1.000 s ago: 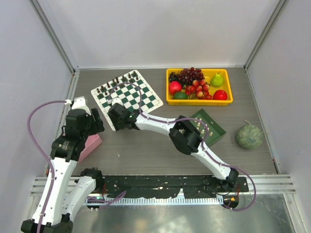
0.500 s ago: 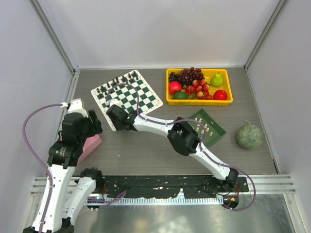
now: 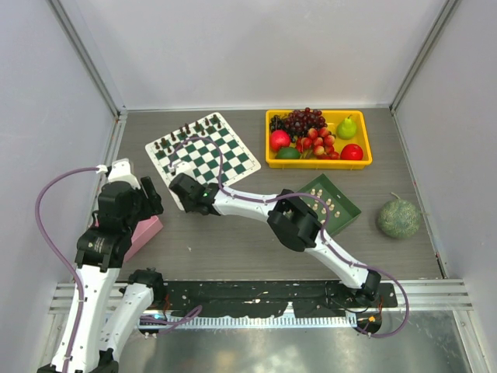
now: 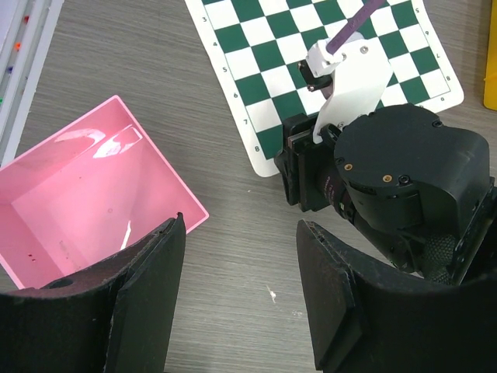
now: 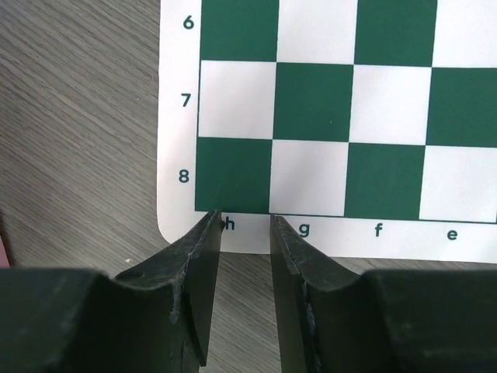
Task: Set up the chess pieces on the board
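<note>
Chess pieces [image 3: 322,200], small and cream, are seen unplaced in dark green square tray [image 3: 346,210]; only dark pieces [image 3: 186,130] are set on green-white checkered board [image 3: 210,155]. Right hand [image 5: 245,222] is held narrow and empty at board corner, left hand [image 4: 241,230] wide

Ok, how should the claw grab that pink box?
Pinch one thin wall of the pink box from straight above, one finger inside and one outside. It sits open side up with nothing visible inside, and it is likely too wide to hug whole. The corner nearest the left claw is probably the handiest spot.
</note>
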Controlling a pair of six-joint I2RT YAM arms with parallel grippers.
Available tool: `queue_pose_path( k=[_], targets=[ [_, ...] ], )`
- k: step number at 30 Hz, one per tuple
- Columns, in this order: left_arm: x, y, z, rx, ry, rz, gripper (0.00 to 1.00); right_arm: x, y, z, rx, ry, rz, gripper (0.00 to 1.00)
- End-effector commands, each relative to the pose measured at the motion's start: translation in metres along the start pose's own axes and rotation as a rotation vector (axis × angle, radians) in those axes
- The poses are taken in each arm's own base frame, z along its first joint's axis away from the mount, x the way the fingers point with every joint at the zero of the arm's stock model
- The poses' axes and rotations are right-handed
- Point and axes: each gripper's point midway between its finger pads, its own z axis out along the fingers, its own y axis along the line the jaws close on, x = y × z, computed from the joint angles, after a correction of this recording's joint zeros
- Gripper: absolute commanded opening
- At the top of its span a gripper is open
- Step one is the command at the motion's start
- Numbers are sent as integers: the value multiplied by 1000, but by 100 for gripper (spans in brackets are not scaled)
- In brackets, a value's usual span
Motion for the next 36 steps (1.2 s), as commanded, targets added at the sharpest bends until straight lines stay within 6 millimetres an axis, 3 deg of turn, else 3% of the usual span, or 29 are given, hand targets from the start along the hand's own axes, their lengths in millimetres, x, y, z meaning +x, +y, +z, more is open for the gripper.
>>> queue_pose_path(
  k=[1,3,16,23,36],
  targets=[
    [-12,-3,-7,20,-37,-1,65,33,5,-7,-13,100,-10,35],
    [-11,-3,-7,22,-38,-2,65,36,6,-5,-13,111,-15,30],
    [-11,-1,-7,10,-37,-1,65,57,10,-17,-20,141,-3,29],
    [-10,1,-6,-1,-37,0,65,69,14,-32,-35,151,26,28],
    [-5,3,-3,-8,-23,-3,65,114,14,-76,-53,203,101,28]
  ],
)
